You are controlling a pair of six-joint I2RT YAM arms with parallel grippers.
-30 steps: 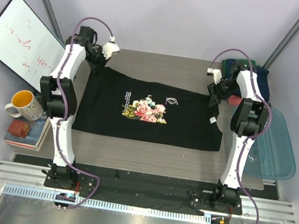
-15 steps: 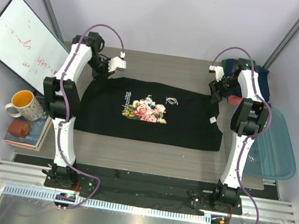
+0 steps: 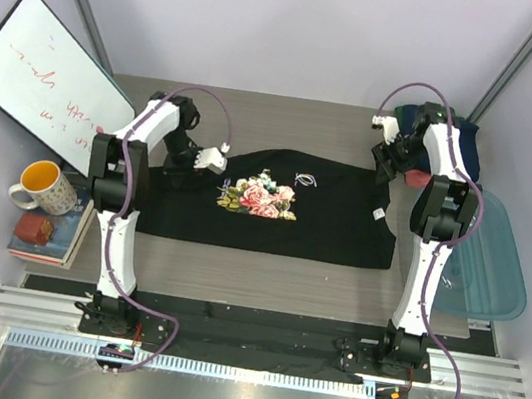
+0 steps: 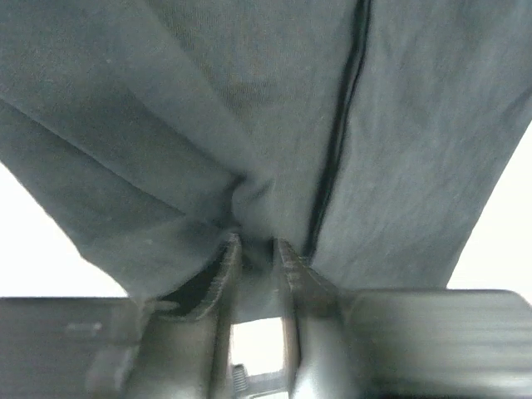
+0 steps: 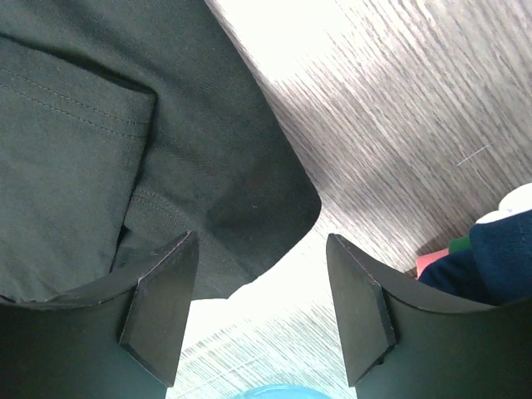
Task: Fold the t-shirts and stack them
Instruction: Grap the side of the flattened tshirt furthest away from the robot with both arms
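Observation:
A black t-shirt with a pink rose print lies flat on the table. Its left part is lifted and drawn in toward the print. My left gripper hangs over that fold, just left of the roses. In the left wrist view its narrow jaws pinch a bunch of the dark cloth. My right gripper stands open at the shirt's far right corner. In the right wrist view the gripper holds nothing, and the black cloth lies under its left finger.
Navy, coral-red and green t-shirts are piled at the back right, the navy one close to my right gripper. A translucent blue tub sits right of the table. A whiteboard, mug and books stand at the left.
My left arm has swung from the far left corner toward the print, carrying the shirt's left edge inward. The right gripper has stayed in place and opened slightly.

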